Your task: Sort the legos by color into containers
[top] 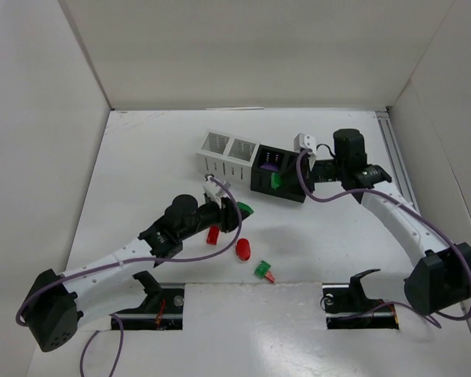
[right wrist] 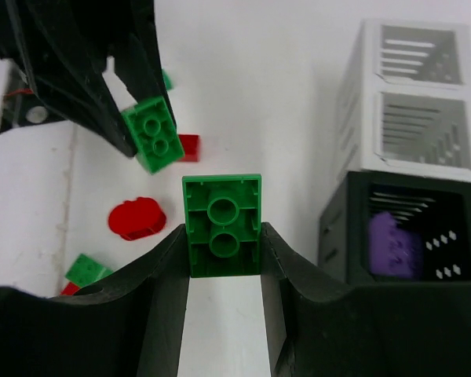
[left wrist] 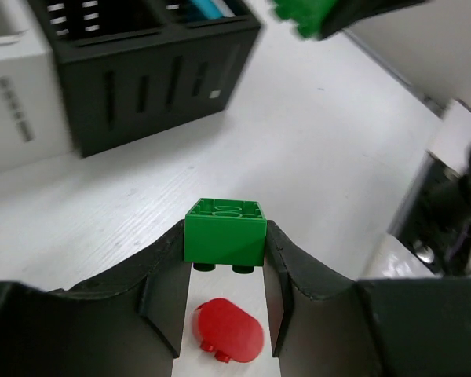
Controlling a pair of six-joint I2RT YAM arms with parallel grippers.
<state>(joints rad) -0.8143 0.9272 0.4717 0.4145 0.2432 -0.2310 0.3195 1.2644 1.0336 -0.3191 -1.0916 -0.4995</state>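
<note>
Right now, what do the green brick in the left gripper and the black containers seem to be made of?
The green brick, clamped in the left gripper, looks like hard moulded plastic, smooth and slightly glossy: crisp edges and round studs. The black containers look like rigid plastic with a matte finish; the thin slotted walls suggest moulding or printing.

White arms (top: 114, 258), black joints (top: 53, 312), purple cables (top: 330, 198)
</note>
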